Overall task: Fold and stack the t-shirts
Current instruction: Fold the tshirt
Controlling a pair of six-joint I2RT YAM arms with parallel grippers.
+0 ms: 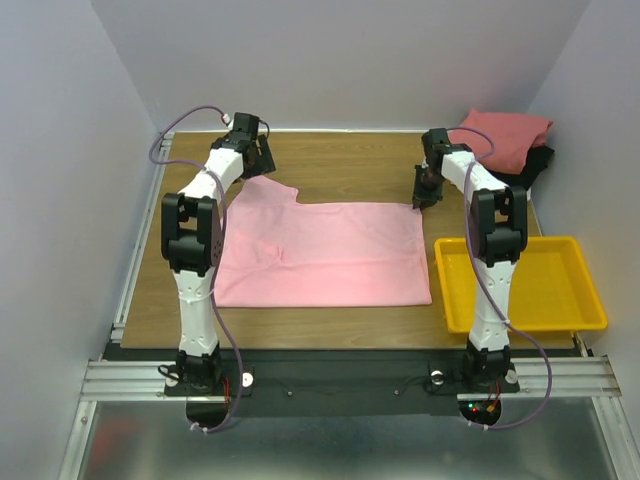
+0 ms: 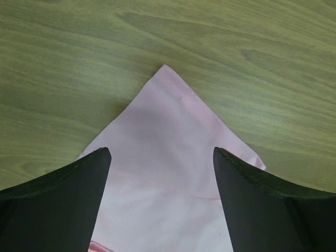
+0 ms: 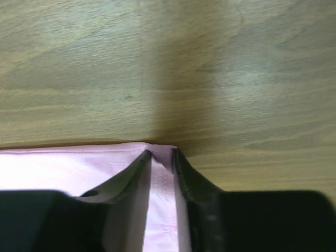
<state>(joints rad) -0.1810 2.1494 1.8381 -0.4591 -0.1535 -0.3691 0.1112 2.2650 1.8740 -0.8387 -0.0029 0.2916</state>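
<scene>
A light pink t-shirt (image 1: pixel 325 250) lies spread flat on the wooden table. My left gripper (image 1: pixel 262 165) is open over its far left corner; in the left wrist view the pointed pink corner (image 2: pixel 168 131) lies between my spread fingers, untouched. My right gripper (image 1: pixel 420 197) is at the shirt's far right corner and is closing on it; in the right wrist view the pink cloth (image 3: pixel 161 178) is between my fingers (image 3: pixel 189 178). A dusty red t-shirt (image 1: pixel 503 138) lies folded on a black one (image 1: pixel 535 165) at the far right corner.
A yellow plastic tray (image 1: pixel 590 300) stands on the right near side, next to the right arm. Grey walls close the table at the back and on both sides. Bare wood (image 1: pixel 340 160) shows beyond the shirt.
</scene>
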